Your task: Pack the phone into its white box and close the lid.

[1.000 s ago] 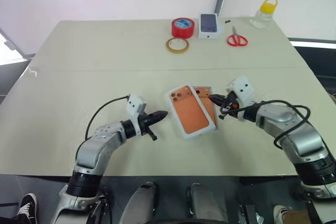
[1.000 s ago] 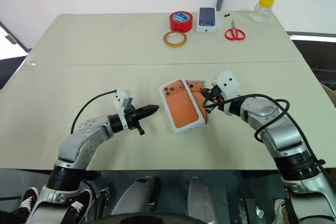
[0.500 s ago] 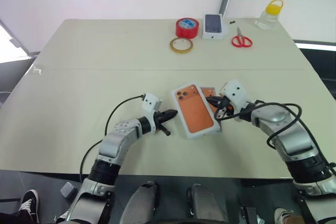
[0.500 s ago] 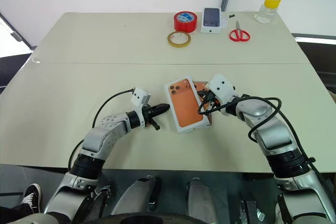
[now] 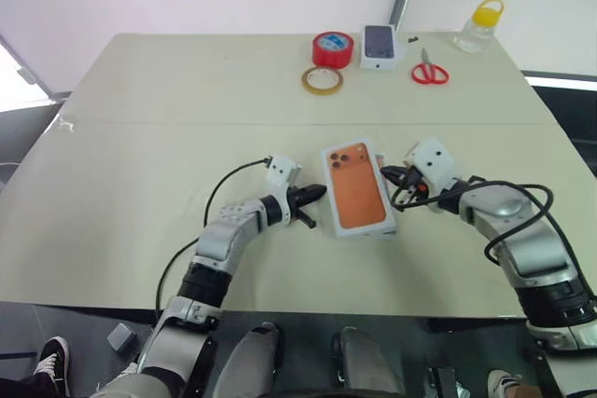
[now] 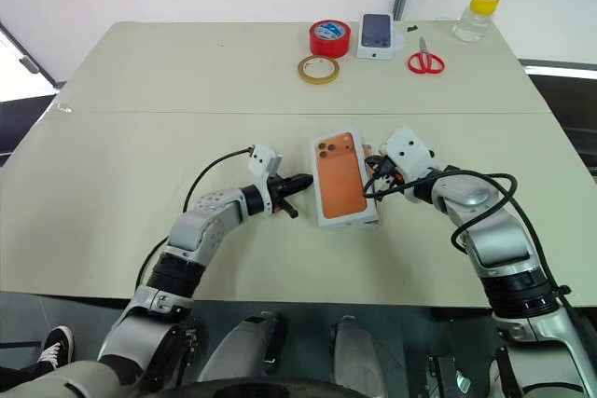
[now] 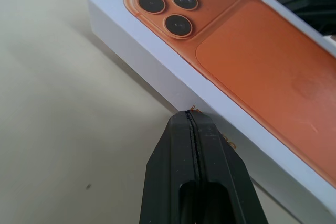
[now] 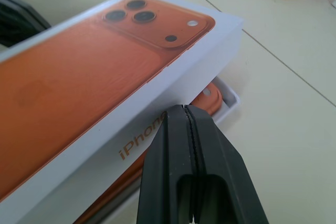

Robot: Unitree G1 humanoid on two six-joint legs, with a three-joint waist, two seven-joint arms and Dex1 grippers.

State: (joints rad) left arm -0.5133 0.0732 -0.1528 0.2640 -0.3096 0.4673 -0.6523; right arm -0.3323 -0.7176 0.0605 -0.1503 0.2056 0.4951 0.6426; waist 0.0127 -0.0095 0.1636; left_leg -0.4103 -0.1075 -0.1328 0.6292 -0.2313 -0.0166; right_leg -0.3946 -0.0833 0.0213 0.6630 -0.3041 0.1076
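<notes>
Beige surface (image 5: 140, 137) carries the lid (image 5: 356, 187), printed with an orange phone back, lying skewed over the white box (image 8: 231, 102), whose corner peeks out beneath it with the phone (image 8: 210, 94) inside. Left pincer (image 5: 315, 195), fingers pressed together, sits at the lid's left side; right pincer (image 5: 387, 174), also pressed together, at its right. Tape rolls (image 5: 322, 80), scissors (image 5: 430, 72) and a bottle (image 5: 478, 25) stand far off.

Bright, even daylight; soft short shadows on the desk (image 5: 140, 137). Head views bow at the edges; wrist views blur close up.
</notes>
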